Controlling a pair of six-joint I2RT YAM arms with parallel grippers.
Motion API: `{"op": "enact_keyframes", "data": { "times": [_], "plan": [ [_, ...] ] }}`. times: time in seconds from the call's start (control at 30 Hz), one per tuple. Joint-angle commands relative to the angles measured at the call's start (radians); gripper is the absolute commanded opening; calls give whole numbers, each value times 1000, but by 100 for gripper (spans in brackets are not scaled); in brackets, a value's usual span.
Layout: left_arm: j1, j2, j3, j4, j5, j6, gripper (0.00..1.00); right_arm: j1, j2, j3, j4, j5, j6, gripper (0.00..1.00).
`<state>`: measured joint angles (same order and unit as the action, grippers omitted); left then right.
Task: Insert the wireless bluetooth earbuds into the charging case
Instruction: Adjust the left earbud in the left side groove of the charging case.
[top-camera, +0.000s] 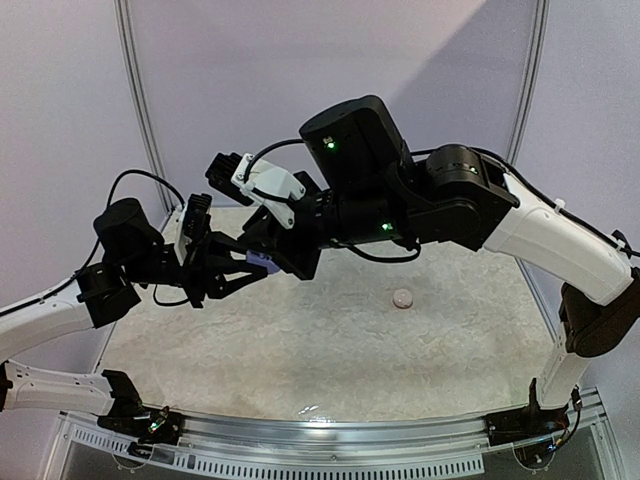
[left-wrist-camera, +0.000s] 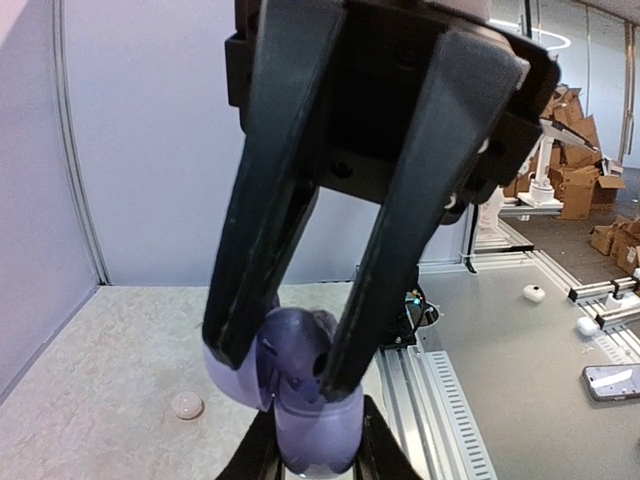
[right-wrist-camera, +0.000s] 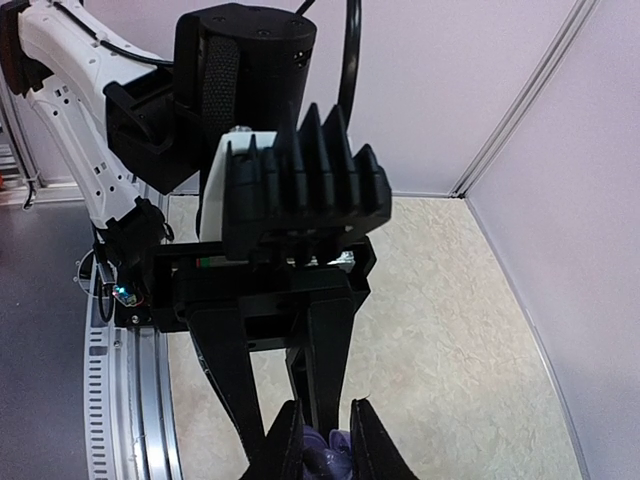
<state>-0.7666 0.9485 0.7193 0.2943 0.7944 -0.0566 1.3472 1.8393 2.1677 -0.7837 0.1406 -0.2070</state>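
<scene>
Charging case (left-wrist-camera: 300, 415): held up off the table between the two grippers, over the left part of the work area; it looks hinged open, with one dark socket showing on its inner face
Left gripper (left-wrist-camera: 318, 442): closed on the lower part of the case, one finger on either side
Right gripper (left-wrist-camera: 283, 368): meets it from the opposite side, long fingertips pressed against the upper part of the case, so it reads as clamped there; whether lid or body lies under them cannot be told
Earbud (top-camera: 402, 298): a small pale rounded piece lying on the table (top-camera: 330, 350), well apart from the case to its right, probably one of the pair; the second is not seen
Step in hand: judged to be opening or steadying the case before any bud goes in
Doing it well: the left gripper should hold the base firm with the sockets facing up, while the right swings the lid about its hinge rather than pulling, then lets go without dragging the case out of the other's hold
In the way: both grippers are taken up by the case, and four fingers cover most of its opening; one must come free to fetch the earbud
Around: pale booth walls, a metal rail (top-camera: 330, 428) at the near edge, cardboard boxes (left-wrist-camera: 575, 170) beyond
</scene>
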Motion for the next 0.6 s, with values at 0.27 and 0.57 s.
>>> {"op": "enact_keyframes", "data": {
  "times": [0.27, 0.57],
  "plan": [
    [18, -27, -15, 99, -99, -84, 0, 12, -20, -43, 33, -14, 40, 16],
    [25, -45, -19, 116, -159, -90, 0, 12, -36, -93, 58, 30, 52, 16]
  ]
}}
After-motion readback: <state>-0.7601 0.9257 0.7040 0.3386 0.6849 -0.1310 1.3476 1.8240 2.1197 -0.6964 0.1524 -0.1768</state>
